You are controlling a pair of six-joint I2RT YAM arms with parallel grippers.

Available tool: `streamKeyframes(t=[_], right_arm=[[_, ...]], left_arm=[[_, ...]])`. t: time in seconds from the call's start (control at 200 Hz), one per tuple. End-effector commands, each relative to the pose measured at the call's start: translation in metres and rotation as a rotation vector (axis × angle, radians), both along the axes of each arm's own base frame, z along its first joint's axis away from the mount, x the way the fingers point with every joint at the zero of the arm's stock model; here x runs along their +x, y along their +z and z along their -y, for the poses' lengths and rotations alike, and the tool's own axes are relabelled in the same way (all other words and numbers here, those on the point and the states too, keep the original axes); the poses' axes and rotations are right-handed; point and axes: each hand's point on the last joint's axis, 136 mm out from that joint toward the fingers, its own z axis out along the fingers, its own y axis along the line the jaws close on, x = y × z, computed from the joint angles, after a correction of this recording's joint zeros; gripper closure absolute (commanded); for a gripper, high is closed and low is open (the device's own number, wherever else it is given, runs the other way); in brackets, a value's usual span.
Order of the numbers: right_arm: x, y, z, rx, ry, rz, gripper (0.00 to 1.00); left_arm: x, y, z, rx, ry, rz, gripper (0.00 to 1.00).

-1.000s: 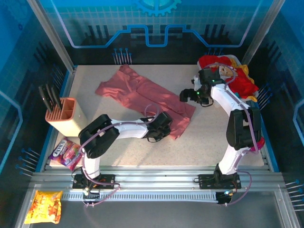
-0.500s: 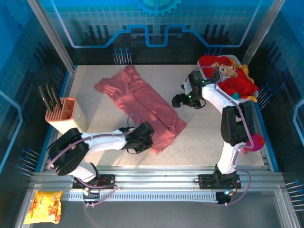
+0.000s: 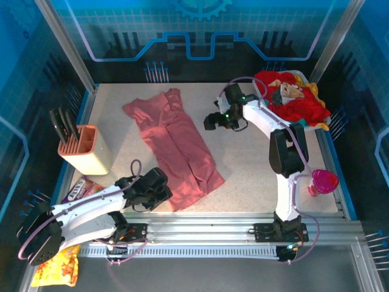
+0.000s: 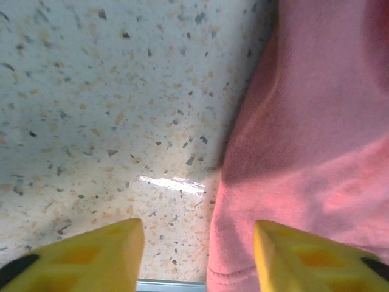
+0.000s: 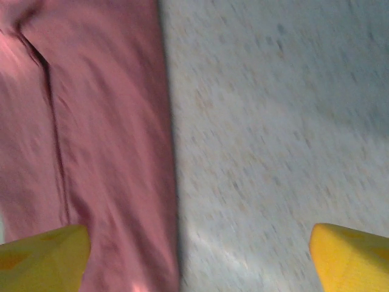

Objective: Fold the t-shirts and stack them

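Where the speckled table [image 3: 261, 164] sits inside blue walls [image 3: 30, 73], the pink shirt [image 3: 176, 143] lies spread from far centre to the near edge. The left gripper [image 3: 163, 193], released, is at its near hem. The right gripper [image 3: 209, 120], spread wide and empty, is beside its far right edge. Bare table separates the pink shirt from the pile [image 3: 301, 103] in the far right corner; a knife block [image 3: 82, 149] stands left.

the t-shirt [image 3: 173, 143] was plain dusty rose-pink; the tabletop [image 3: 255, 164] cream with dark speckles. the piled t-shirts [image 3: 301, 104] at its far right corner were bright red and yellow. the knife block [image 3: 82, 152] was peach, the cup [image 3: 324, 181] magenta, the left gripper [image 4: 197, 226] and right gripper [image 5: 199, 231] yellow-fingered.
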Motion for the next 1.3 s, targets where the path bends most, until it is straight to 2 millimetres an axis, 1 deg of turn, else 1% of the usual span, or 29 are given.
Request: streamKeyframes(t=[0.0, 0.045, 0.055, 0.07, 0.09, 0.095, 0.12, 0.135, 0.2, 0.205, 0.22, 0.245, 0.265, 0.365, 0.495, 0.575, 0.78, 0.87, 0.915, 0.98, 1.041, 1.156, 1.246, 1.291], right_arm=[[0.02, 0.004, -0.042, 0.114, 0.077, 0.028, 0.08], [0.028, 0.002, -0.054, 0.135, 0.094, 0.026, 0.08], [0.03, 0.005, -0.057, 0.143, 0.098, 0.033, 0.08], [0.033, 0.003, -0.061, 0.149, 0.101, 0.03, 0.08], [0.037, 0.006, -0.067, 0.163, 0.107, 0.039, 0.09], [0.038, 0.003, -0.067, 0.164, 0.107, 0.033, 0.09], [0.041, -0.004, -0.073, 0.172, 0.112, 0.022, 0.09], [0.044, -0.003, -0.076, 0.18, 0.114, 0.025, 0.09], [0.055, -0.009, -0.088, 0.191, 0.116, 0.024, 0.11], [0.056, -0.007, -0.089, 0.193, 0.118, 0.028, 0.11], [0.058, -0.011, -0.091, 0.193, 0.119, 0.024, 0.12], [0.062, -0.01, -0.095, 0.201, 0.122, 0.032, 0.13], [0.064, -0.014, -0.098, 0.205, 0.124, 0.03, 0.13], [0.076, -0.021, -0.111, 0.232, 0.121, 0.044, 0.15], [0.079, -0.037, -0.123, 0.239, 0.133, 0.043, 0.18], [0.08, -0.045, -0.127, 0.221, 0.141, 0.062, 0.18], [0.085, -0.057, -0.137, 0.219, 0.141, 0.085, 0.23], [0.086, -0.063, -0.14, 0.225, 0.136, 0.073, 0.3], [0.085, -0.065, -0.142, 0.227, 0.138, 0.068, 0.32], [0.085, -0.07, -0.143, 0.214, 0.131, 0.066, 0.4], [0.085, -0.076, -0.142, 0.207, 0.118, 0.057, 0.46], [0.087, -0.081, -0.139, 0.179, 0.094, 0.053, 0.64], [0.09, -0.081, -0.136, 0.167, 0.075, 0.058, 0.79], [0.092, -0.08, -0.134, 0.155, 0.059, 0.064, 0.86]], left_arm=[[-0.005, 0.002, -0.013, 0.03, 0.006, -0.033, 0.34], [-0.003, 0.005, -0.013, 0.028, 0.002, -0.033, 0.29], [-0.002, 0.006, -0.012, 0.026, 0.001, -0.032, 0.28], [0.0, 0.007, -0.012, 0.023, 0.001, -0.031, 0.28], [0.002, 0.008, -0.012, 0.017, 0.002, -0.03, 0.27], [0.002, 0.009, -0.011, 0.015, 0.001, -0.029, 0.27], [0.004, 0.01, -0.011, 0.01, 0.003, -0.029, 0.26], [0.006, 0.012, -0.011, 0.007, 0.004, -0.027, 0.26], [0.014, 0.018, -0.012, -0.005, 0.003, -0.017, 0.25], [0.015, 0.018, -0.011, -0.006, 0.002, -0.016, 0.25], [0.017, 0.02, -0.012, -0.009, 0.002, -0.014, 0.25], [0.02, 0.023, -0.012, -0.011, 0.002, -0.01, 0.25], [0.023, 0.026, -0.013, -0.011, 0.003, -0.004, 0.25], [0.036, 0.038, -0.018, -0.007, 0.0, 0.022, 0.25], [0.046, 0.044, -0.021, -0.015, -0.005, 0.027, 0.26], [0.05, 0.046, -0.018, -0.032, -0.009, 0.04, 0.26], [0.05, 0.044, -0.017, -0.042, -0.009, 0.044, 0.27], [0.049, 0.043, -0.017, -0.049, -0.004, 0.05, 0.27], [0.048, 0.043, -0.017, -0.052, 0.002, 0.054, 0.27], [0.048, 0.043, -0.018, -0.057, 0.011, 0.061, 0.27], [0.047, 0.043, -0.018, -0.065, 0.014, 0.063, 0.27], [0.046, 0.042, -0.018, -0.069, 0.015, 0.062, 0.27], [0.046, 0.042, -0.018, -0.068, 0.017, 0.062, 0.27], [0.046, 0.042, -0.018, -0.068, 0.018, 0.063, 0.27]])
